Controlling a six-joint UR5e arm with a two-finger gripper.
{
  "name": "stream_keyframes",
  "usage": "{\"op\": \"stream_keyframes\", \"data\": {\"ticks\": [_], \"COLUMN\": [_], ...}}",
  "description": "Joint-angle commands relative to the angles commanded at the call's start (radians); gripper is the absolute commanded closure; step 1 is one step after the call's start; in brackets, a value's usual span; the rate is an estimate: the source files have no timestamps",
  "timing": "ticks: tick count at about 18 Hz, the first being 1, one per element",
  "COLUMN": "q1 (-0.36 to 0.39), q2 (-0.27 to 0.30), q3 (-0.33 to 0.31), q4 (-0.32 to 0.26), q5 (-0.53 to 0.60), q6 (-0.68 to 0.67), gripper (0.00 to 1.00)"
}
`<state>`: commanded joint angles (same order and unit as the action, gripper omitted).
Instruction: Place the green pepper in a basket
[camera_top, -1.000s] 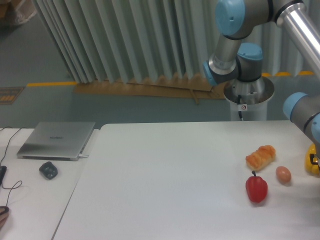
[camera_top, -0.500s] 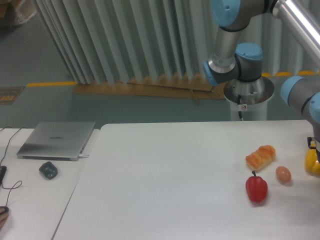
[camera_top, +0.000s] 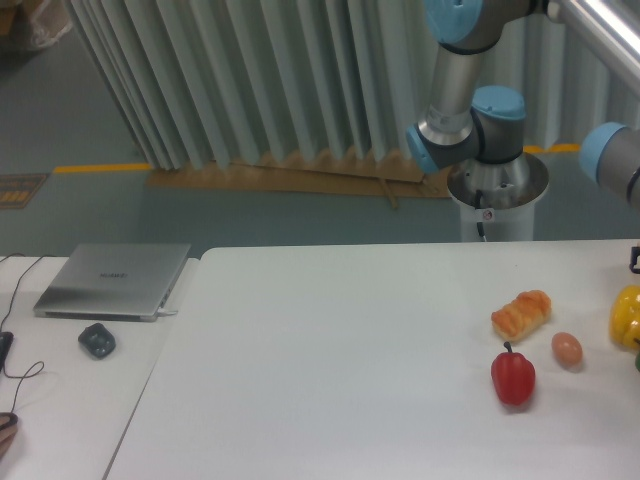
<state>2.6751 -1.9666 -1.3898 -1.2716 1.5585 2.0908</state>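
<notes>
Well, my pincer lies almost wholly past the right edge of the frame; only a small dark piece shows there at mid-height, so I cannot tell whether it is clenched or released. My arm (camera_top: 470, 120) rises at the upper right, above its round base (camera_top: 497, 185) behind the worktop (camera_top: 330, 360). Only a bit of the green pepper shows at the right edge, and no basket appears anywhere in the frame. At the right of the worktop sit a red pepper (camera_top: 513, 376), an egg (camera_top: 567, 348) just to its right, and a bread roll (camera_top: 521, 313) above them. A yellow pepper (camera_top: 626, 317) is cut by the right edge, just below that dark piece. At the left lie a closed laptop (camera_top: 112, 280) and a dark mouse (camera_top: 97, 340) below it.
</notes>
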Motion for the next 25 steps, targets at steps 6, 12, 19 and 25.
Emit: {"op": "stream_keyframes", "data": {"ticks": [6,12,19,25], "q1": [0.042,0.110,0.173,0.193], "q2": [0.000,0.000,-0.014,-0.064], "q3": [0.005,0.009,0.005,0.000], "q4": [-0.002,0.003,0.014,0.049], "q5": [-0.003,-0.003,0.000,0.014], "q6": [0.034,0.052,0.058,0.057], "gripper": [0.41,0.43,0.43,0.41]}}
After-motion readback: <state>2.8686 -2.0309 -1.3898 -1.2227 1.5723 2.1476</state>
